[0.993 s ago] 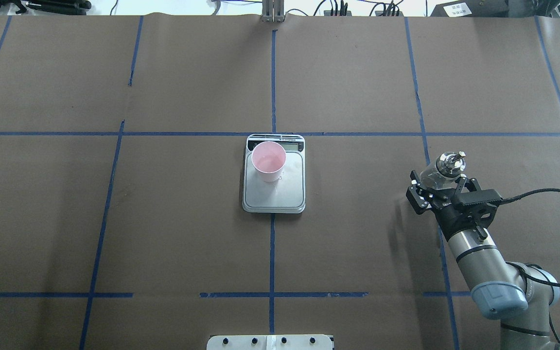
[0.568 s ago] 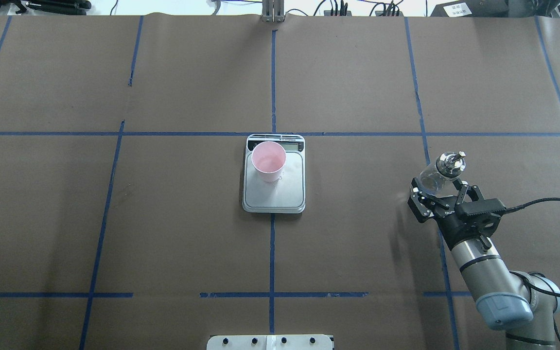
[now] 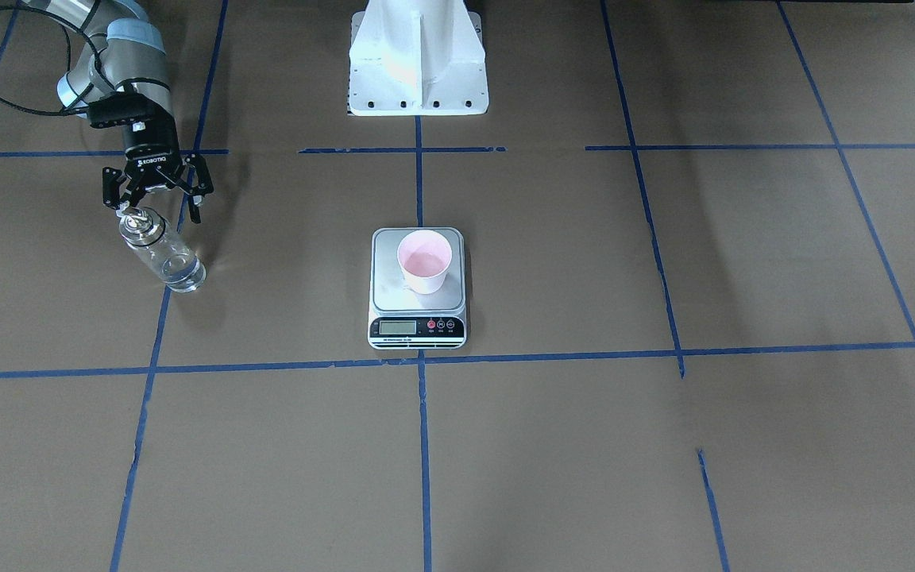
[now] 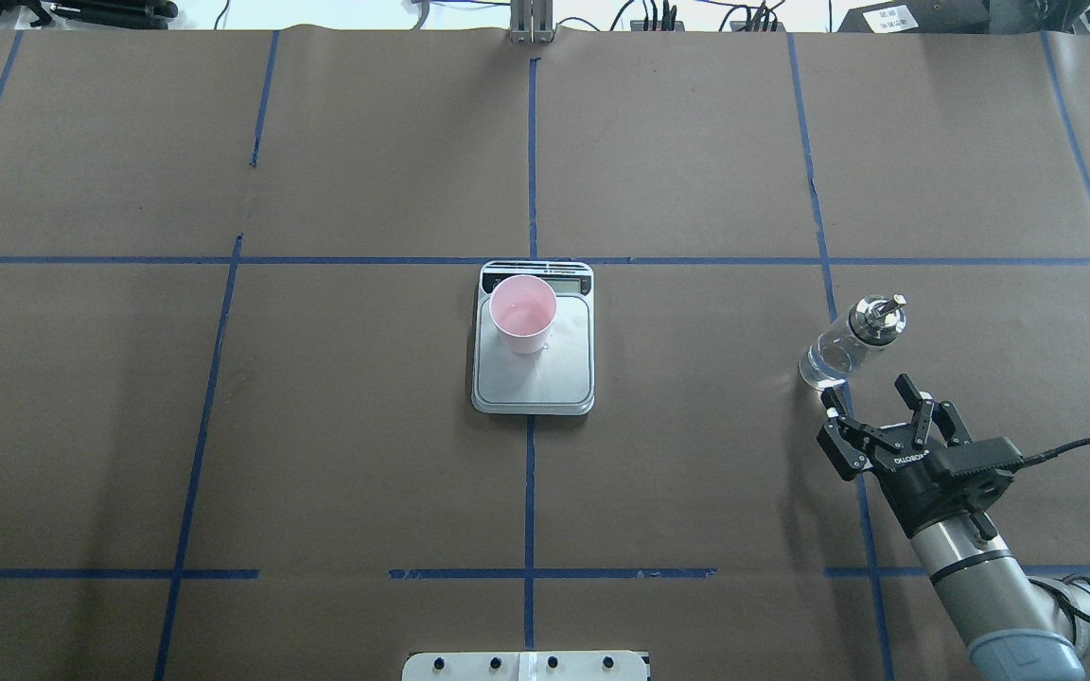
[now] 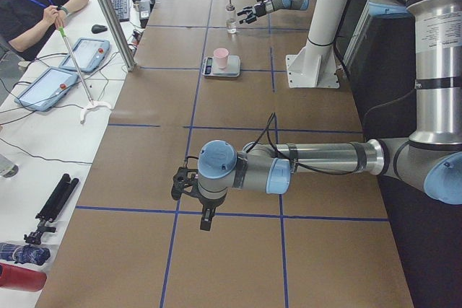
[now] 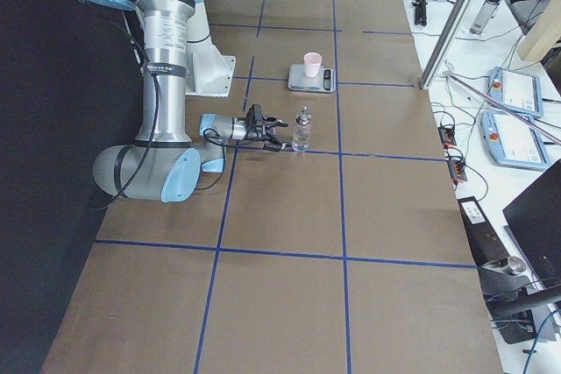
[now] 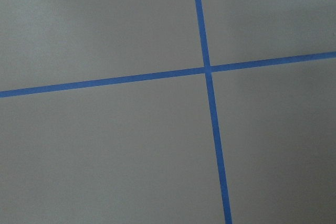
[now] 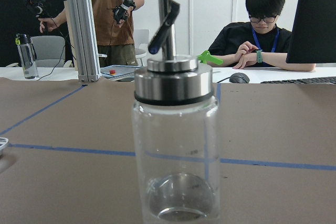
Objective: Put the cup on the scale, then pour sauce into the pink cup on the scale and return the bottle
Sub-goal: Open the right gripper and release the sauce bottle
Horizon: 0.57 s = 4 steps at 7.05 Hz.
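The pink cup [image 4: 523,310] stands on the far left part of the scale [image 4: 554,383], next to its display; it also shows in the front view [image 3: 424,260] on the scale [image 3: 391,295]. The clear glass bottle [image 4: 846,346] stands upright on the table at the right, with a little clear sauce at its bottom [image 8: 178,203]. My right gripper [image 4: 871,397] is open and empty, just in front of the bottle and apart from it [image 3: 156,205]. My left gripper [image 5: 180,182] shows only in the left side view, low over the table; I cannot tell its state.
The robot's white base [image 3: 418,56] stands in front of the scale. Blue tape lines cross the brown table [image 7: 207,69]. A metal post [image 4: 531,24] stands at the far edge. Operators sit and stand beyond the far edge [image 8: 262,30].
My right gripper has drawn back from the bottle toward the robot's side. The bottle stays upright on the table. Cup and scale have not moved.
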Available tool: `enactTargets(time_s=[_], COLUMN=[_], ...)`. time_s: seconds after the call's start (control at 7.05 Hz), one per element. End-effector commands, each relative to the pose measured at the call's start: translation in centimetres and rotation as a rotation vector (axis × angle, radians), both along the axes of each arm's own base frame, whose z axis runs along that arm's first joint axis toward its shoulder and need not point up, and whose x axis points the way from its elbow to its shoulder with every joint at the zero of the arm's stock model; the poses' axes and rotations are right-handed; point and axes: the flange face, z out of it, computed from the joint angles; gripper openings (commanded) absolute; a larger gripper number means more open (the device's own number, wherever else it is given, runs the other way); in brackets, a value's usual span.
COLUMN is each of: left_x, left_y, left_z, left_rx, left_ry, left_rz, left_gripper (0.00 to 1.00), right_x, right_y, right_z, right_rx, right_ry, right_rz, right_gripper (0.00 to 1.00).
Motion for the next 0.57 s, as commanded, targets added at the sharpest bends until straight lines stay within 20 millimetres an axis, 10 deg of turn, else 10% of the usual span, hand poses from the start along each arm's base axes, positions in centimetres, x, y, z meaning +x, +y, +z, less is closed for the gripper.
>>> enactTargets(time_s=[0.0,0.43], left_x=[0.0,-0.1], left_y=[0.1,0.1], left_z=[0.1,0.1], left_rx=[-0.001,-0.001], left_ry=[0.0,0.0], left_rz=[0.0,-0.002], left_gripper=[1.0,1.0], right_x=[2.0,5.2], right_y=[2.1,2.2], right_z=[1.7,3.6], right_rx=[0.014,0.017], right_ry=[-0.015,-0.022], right_rz=[-0.01,-0.022], right_gripper=[1.0,1.0])
